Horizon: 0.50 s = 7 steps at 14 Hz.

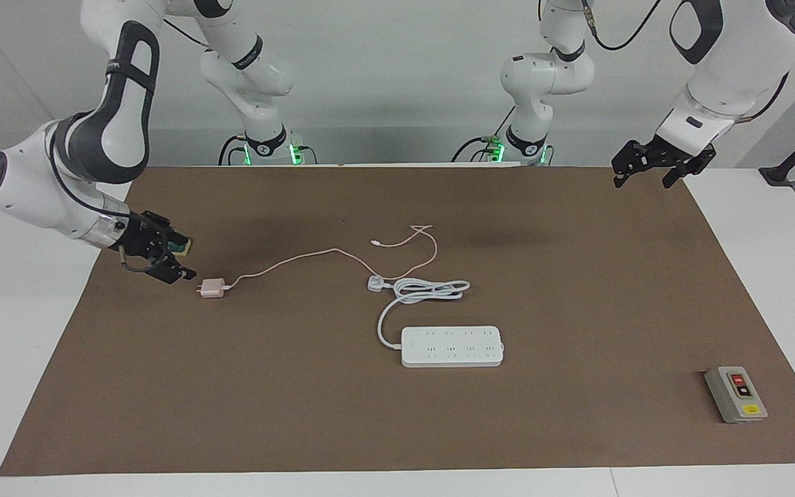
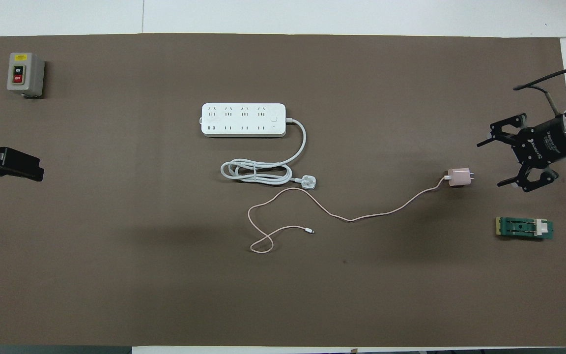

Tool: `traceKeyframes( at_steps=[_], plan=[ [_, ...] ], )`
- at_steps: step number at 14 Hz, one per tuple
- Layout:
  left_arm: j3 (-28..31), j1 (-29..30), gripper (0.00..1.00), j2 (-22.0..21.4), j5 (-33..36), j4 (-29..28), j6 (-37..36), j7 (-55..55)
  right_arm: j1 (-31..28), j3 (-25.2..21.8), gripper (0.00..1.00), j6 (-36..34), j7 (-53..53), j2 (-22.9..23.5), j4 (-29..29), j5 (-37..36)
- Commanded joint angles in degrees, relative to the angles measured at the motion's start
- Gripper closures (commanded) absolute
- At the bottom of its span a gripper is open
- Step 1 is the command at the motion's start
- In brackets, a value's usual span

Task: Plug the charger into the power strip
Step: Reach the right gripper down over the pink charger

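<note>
Pink and cube-shaped, the charger lies on the brown mat, well apart from the power strip, toward the right arm's end and nearer the robots. Its thin cable loops past the strip's white plug. The right gripper, fingers spread, is still well above the table, nearing the charger, seemingly not touching. The left gripper waits open, well away from the strip.

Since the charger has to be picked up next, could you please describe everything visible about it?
The charger is a small pale-pink cube lying on the brown mat, prongs pointing toward the right arm's end of the table. A thin pink cable leaves its other face and loops nearer the robots than the power strip. Nothing grips it.
</note>
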Motion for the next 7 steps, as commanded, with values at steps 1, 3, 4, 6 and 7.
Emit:
traceKeyframes(
  at_steps=[1,3,4,6,7],
  plan=[
    [-0.4,0.8,0.0,-1.5,0.2,-1.5,0.8,0.2,-2.5,0.5,0.0,1.6,0.8,3.7,0.1,4.1],
    [-0.4,0.8,0.0,-1.5,0.2,-1.6,0.7,0.2,-2.5,0.4,0.0,2.1,2.6,4.9,0.1,6.9],
    [-0.4,0.8,0.0,-1.6,0.2,-1.6,0.7,0.2,-2.5,0.5,0.0,2.8,2.8,5.8,0.1,7.4],
    [-0.4,0.8,0.0,-1.5,0.2,-1.6,0.7,0.2,-2.6,0.5,0.0,3.9,2.4,8.2,-0.2,8.4],
    [-0.4,0.8,0.0,-1.5,0.2,-1.6,0.7,0.2,-2.6,0.4,0.0,5.5,1.0,8.2,-1.2,8.4]
  ],
)
